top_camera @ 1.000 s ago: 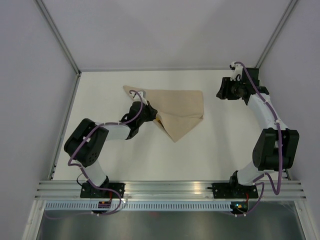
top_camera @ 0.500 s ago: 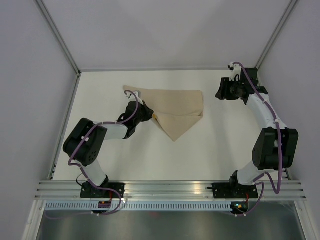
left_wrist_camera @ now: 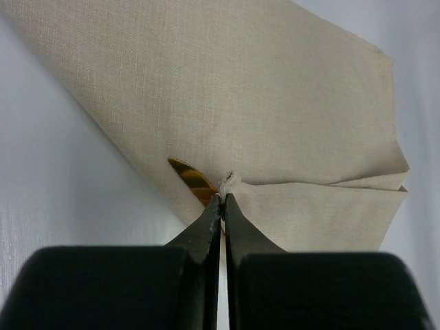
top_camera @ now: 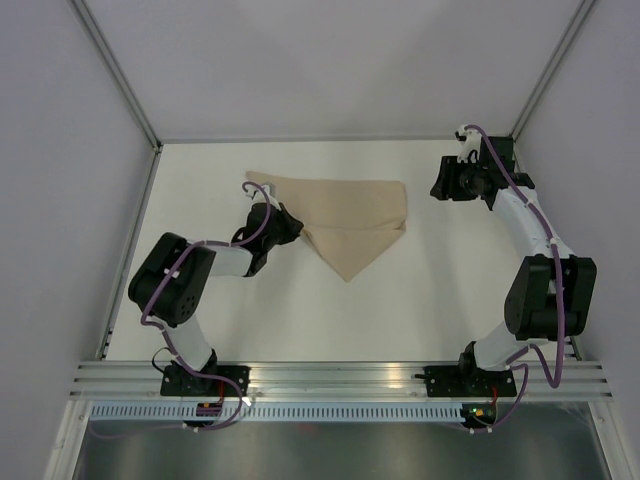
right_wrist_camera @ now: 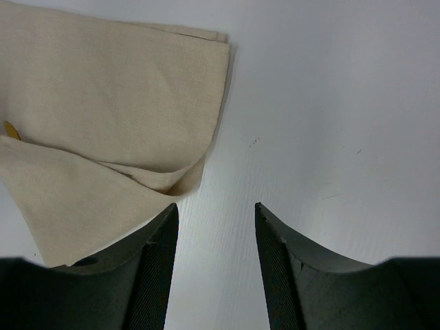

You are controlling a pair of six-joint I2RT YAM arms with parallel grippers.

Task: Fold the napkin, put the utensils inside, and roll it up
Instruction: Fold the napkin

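The tan napkin (top_camera: 350,215) lies folded on the white table, with a triangular flap pointing to the near side. My left gripper (top_camera: 296,228) is at the napkin's left edge. In the left wrist view it (left_wrist_camera: 223,197) is shut, with a tuft of the napkin (left_wrist_camera: 275,103) pinched between its tips. A gold utensil tip (left_wrist_camera: 190,180) peeks out from under the cloth just left of the tips; the rest of the utensil is hidden. My right gripper (top_camera: 441,185) is open and empty over bare table, right of the napkin (right_wrist_camera: 117,89).
The white table (top_camera: 420,290) is walled by grey panels at the left, back and right. A metal rail (top_camera: 340,375) runs along the near edge by the arm bases.
My left gripper has drawn a little to the left and back, still pinching the napkin edge, and the flap has shifted slightly with it. The right arm has barely moved.
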